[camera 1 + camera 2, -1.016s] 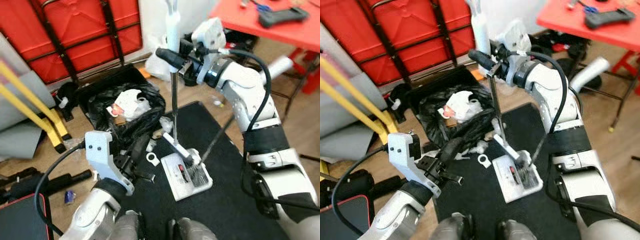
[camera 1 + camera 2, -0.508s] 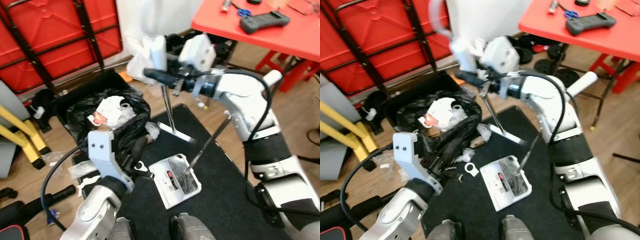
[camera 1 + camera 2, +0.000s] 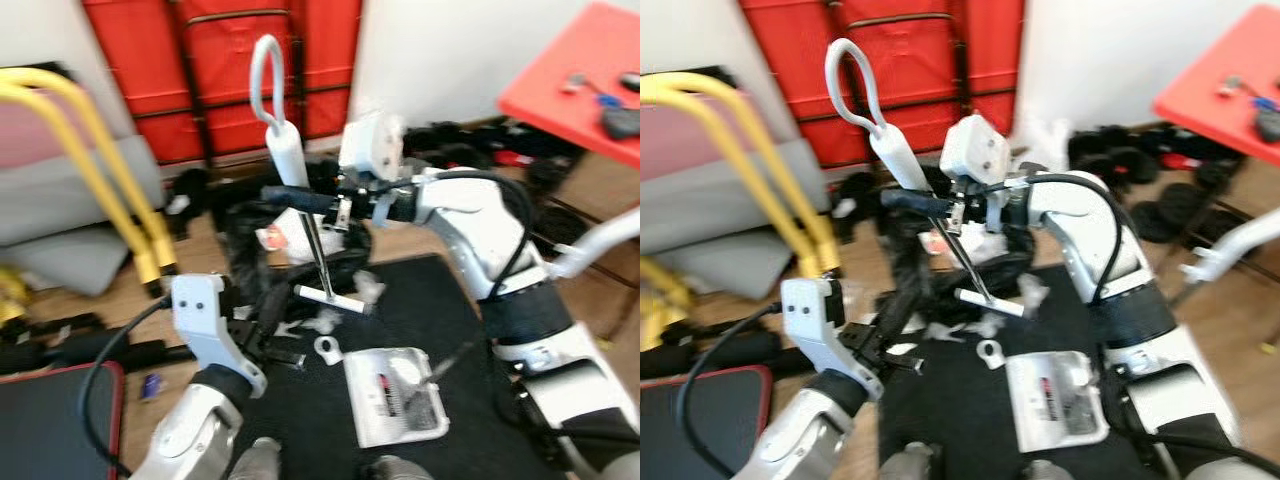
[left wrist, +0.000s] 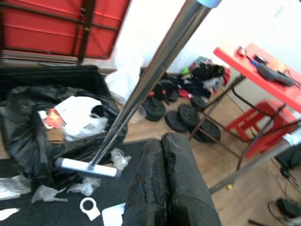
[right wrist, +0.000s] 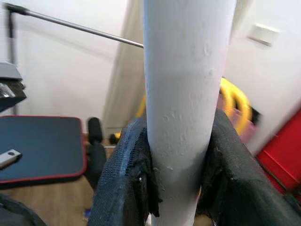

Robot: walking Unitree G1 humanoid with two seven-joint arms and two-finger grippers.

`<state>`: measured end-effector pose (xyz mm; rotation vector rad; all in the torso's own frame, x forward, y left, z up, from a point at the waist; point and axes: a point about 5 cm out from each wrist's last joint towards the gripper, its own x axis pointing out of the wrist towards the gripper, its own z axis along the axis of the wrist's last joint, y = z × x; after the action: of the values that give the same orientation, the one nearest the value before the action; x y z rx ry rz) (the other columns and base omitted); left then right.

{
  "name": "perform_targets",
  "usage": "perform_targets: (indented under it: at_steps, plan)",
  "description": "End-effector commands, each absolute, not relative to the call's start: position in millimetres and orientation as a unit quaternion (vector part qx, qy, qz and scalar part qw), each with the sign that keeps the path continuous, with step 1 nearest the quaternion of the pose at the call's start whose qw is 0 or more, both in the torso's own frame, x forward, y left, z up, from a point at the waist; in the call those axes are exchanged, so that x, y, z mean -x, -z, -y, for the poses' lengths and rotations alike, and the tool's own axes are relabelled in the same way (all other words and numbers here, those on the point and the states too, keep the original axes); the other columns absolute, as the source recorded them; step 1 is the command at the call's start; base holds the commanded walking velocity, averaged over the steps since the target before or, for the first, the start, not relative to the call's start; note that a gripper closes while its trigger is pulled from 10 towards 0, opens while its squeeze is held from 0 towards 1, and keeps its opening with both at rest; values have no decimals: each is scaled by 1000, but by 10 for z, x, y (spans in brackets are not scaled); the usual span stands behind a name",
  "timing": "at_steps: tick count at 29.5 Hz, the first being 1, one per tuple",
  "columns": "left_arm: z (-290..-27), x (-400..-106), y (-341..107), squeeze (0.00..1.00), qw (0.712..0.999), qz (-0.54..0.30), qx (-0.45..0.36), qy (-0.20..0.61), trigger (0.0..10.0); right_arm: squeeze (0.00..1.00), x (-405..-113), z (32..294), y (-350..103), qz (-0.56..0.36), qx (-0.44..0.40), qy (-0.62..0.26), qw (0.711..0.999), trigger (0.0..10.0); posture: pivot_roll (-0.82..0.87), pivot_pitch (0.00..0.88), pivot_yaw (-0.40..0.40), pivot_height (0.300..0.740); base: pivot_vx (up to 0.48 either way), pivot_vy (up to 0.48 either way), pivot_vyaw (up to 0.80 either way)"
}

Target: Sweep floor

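My right gripper (image 3: 287, 196) is shut on the white grip (image 5: 186, 80) of a long sweeping tool (image 3: 316, 250), just below its loop. The metal rod slants down to a short white cross-bar head (image 3: 330, 297) at the edge of the black mat (image 3: 470, 300), beside an open black rubbish bag (image 3: 345, 245) with white waste in it. A white dustpan (image 3: 395, 400) lies on the mat with a thin dark stick (image 3: 445, 365) leaning into it. My left gripper (image 3: 268, 315) hovers low left of the head, its fingers (image 4: 164, 188) shut on nothing.
A white ring (image 3: 327, 347) and plastic scraps (image 3: 322, 321) lie on the mat by the bag. A red folded table (image 3: 230, 60) leans on the back wall, a yellow frame (image 3: 90, 160) stands left, a red table (image 3: 580, 80) right with weights (image 4: 183, 117) beneath.
The camera has swung, shifting the whole view. My right gripper has carried the tool's white head off the dustpan to the mat edge by the rubbish bag.
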<state>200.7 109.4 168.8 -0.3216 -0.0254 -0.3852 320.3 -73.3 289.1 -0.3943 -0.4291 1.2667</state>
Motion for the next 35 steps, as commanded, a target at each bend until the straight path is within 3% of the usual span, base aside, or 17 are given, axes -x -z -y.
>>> perform_targets:
  at_steps: [1, 15, 22, 27, 35]
  plan:
    - [-1086, -1983, -1649, 0, 968, 1, 155, 199, 10000, 0, -3136, 713, -2934, 214, 201, -592, 751, 10000, -74, 134, -62, 740, 0, 0, 0]
    - [-1075, -1942, -1656, 0, 966, -1, 154, 206, 10000, 0, -3058, 742, -2793, 182, 181, -639, 725, 10000, -66, 145, -56, 740, 0, 0, 0]
    - [-1059, -1904, -1672, 0, 965, -3, 151, 213, 10000, 0, -2916, 880, -2823, 133, 146, -707, 679, 10000, -66, 170, -49, 740, 0, 0, 0]
    - [-1054, -1897, -1676, 0, 965, -3, 147, 215, 10000, 0, -2931, 889, -2781, 130, 161, -704, 680, 10000, -64, 176, -47, 740, 0, 0, 0]
    - [-1058, -1862, -1720, 0, 967, -3, 127, 220, 10000, 0, -3135, 845, -2572, 158, 286, -629, 705, 10000, -47, 219, -33, 740, 0, 0, 0]
